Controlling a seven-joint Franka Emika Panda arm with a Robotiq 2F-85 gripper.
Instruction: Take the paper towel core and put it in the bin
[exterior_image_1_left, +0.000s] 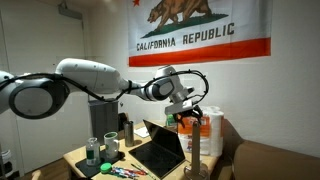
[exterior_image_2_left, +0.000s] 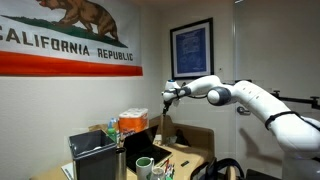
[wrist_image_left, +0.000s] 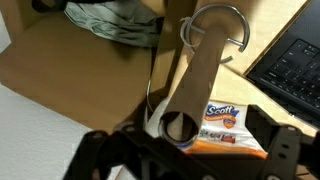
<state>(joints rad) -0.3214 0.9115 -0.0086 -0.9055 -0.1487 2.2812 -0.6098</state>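
Note:
The paper towel core (wrist_image_left: 190, 75) is a slim brown cardboard tube standing upright, its open top end close under the wrist camera. My gripper (wrist_image_left: 185, 158) hangs just above that end, open, with one dark finger on each side and nothing between them. In both exterior views the gripper (exterior_image_1_left: 183, 102) (exterior_image_2_left: 167, 96) sits over the core (exterior_image_1_left: 193, 140) (exterior_image_2_left: 166, 128). The bin (exterior_image_1_left: 102, 120) (exterior_image_2_left: 93, 157) is a tall dark grey box standing apart from the core at the other side of the table.
A wrapped Scott towel pack (wrist_image_left: 225, 125) (exterior_image_1_left: 213, 130) stands right beside the core. An open laptop (exterior_image_1_left: 160, 150) (wrist_image_left: 295, 65) is close by. Cups (exterior_image_1_left: 93, 150) (exterior_image_2_left: 145, 163) stand near the bin. A brown couch (wrist_image_left: 60, 80) and a wire loop (wrist_image_left: 228, 22) lie below.

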